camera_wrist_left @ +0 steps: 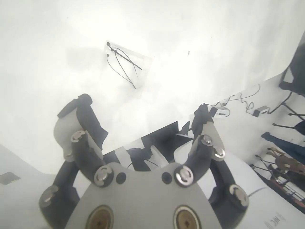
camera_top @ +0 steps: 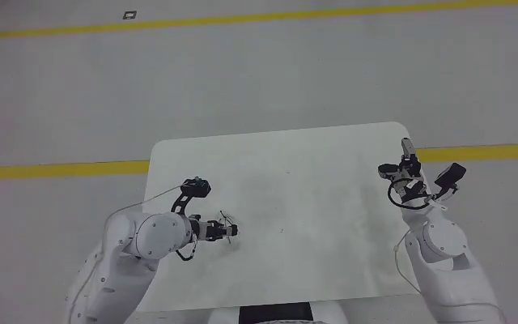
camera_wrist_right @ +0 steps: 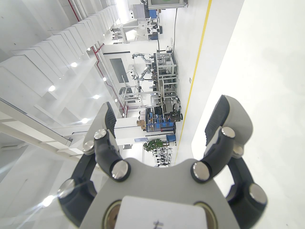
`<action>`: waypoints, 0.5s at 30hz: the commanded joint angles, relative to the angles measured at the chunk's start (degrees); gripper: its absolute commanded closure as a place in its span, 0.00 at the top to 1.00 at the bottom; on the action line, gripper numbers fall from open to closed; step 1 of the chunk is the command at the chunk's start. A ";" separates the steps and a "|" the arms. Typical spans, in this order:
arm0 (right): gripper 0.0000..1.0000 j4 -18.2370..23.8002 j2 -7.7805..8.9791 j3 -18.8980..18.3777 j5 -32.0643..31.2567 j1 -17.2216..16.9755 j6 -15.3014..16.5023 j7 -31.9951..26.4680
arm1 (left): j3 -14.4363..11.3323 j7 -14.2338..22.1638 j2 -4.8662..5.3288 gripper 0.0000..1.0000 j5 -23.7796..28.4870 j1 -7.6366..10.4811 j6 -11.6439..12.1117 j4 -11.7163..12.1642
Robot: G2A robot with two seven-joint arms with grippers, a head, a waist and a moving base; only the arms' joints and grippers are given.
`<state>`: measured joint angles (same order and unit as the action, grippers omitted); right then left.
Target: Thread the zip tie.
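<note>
A small bunch of thin black zip ties [camera_wrist_left: 122, 64] lies on a clear plastic sheet [camera_wrist_left: 143, 65] on the white table [camera_top: 324, 186]. In the top view the zip ties [camera_top: 226, 217] lie by the table's near left part. My left gripper [camera_wrist_left: 143, 102] is open and hangs just short of the ties with nothing between its fingers; the top view has the left gripper [camera_top: 229, 231] right beside them. My right gripper [camera_top: 395, 159] is at the table's right edge, raised and pointing away from the table. In its own wrist view the right gripper [camera_wrist_right: 165, 103] is open and holds nothing.
A tiny dark speck [camera_top: 282, 230] marks the table's middle. The table's front edge runs well short of the left gripper. Grey floor with yellow lines [camera_top: 73, 169] surrounds the table.
</note>
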<state>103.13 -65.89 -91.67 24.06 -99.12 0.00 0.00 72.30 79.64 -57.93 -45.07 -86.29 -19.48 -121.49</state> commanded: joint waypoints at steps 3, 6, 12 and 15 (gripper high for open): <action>1.00 0.00 0.00 0.00 0.00 0.00 0.00 0.00 | -5.62 0.00 -0.25 1.00 -4.63 3.87 0.00 3.51; 1.00 0.00 0.00 0.00 0.00 0.00 0.00 0.00 | -8.74 0.00 -0.84 1.00 -8.97 6.31 0.00 4.83; 1.00 0.00 0.00 0.00 0.00 0.00 0.00 0.00 | -10.20 0.00 -1.54 1.00 -12.35 7.03 0.00 6.98; 1.00 0.00 0.00 0.00 0.00 0.00 0.00 0.00 | -10.20 0.00 -1.54 1.00 -12.35 7.03 0.00 6.98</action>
<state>103.13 -65.89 -91.67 24.06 -99.12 0.00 0.00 62.10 79.64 -59.46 -57.41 -79.27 -19.48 -114.51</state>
